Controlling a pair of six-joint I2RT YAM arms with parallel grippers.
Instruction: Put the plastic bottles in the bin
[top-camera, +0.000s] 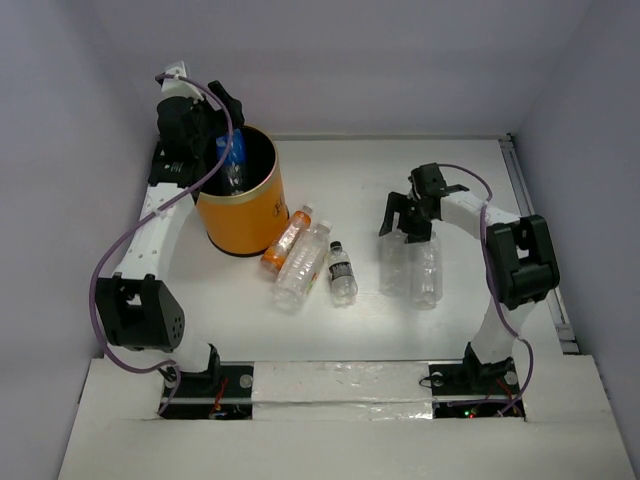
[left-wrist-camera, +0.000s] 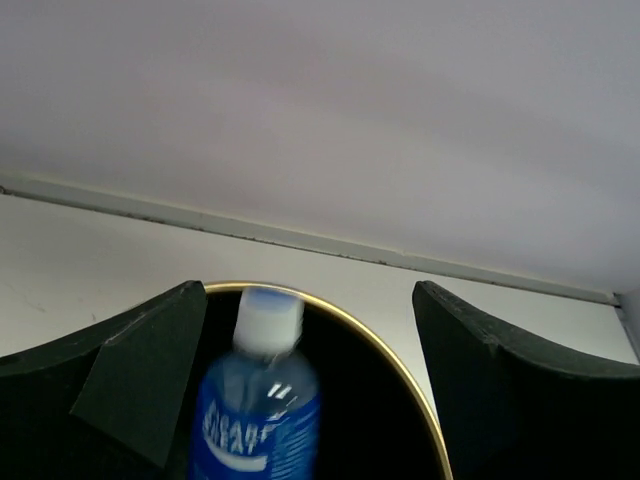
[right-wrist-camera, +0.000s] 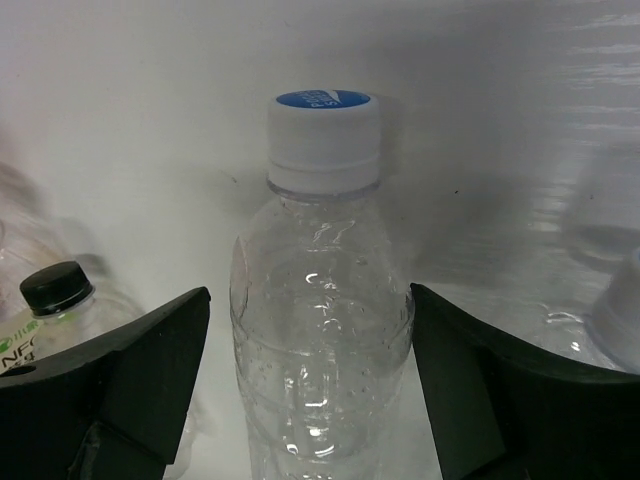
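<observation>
Over the bin (top-camera: 248, 218), the left pincer (left-wrist-camera: 308, 300) is seen spread apart, with the blue-labelled bottle (left-wrist-camera: 258, 420) blurred between its jaws inside the rim. On the bench (top-camera: 400, 335), a clear bottle (right-wrist-camera: 320, 340) is flanked by the parted right pincer (right-wrist-camera: 310, 300).

From my screen, the table (top-camera: 400, 330) is a plain white surface, a little scuffed, and it fills the floor of a closed booth. Behind the table rises a pale grey back wall (top-camera: 380, 60), and a thin grey trim (left-wrist-camera: 300, 238) runs along the joint where the two meet. I see a left wall (top-camera: 50, 150) and a right wall (top-camera: 590, 100) of the same pale colour standing at the table's sides. A metal rail (top-camera: 536, 230) lies along the table's right edge. At the table's near edge sits a white panel (top-camera: 330, 440), and a glossy strip (top-camera: 340, 385) runs across where that panel meets the table.
</observation>
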